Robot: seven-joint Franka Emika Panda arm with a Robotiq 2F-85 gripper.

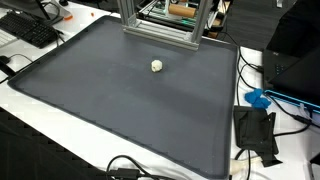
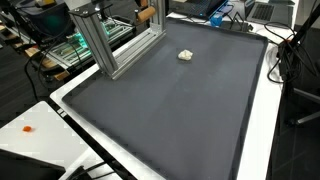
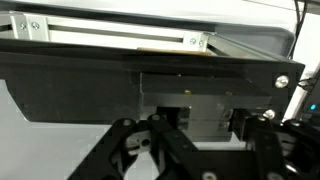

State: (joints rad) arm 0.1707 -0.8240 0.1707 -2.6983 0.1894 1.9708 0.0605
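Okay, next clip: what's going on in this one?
Nothing is being handled at this moment. A small pale lump lies alone on the dark mat, a little in front of the aluminium frame. The gripper shows only in the wrist view, its fingers apart with nothing between them, looking at the frame's rails from close up. No arm appears in either exterior view, so nothing touches the lump.
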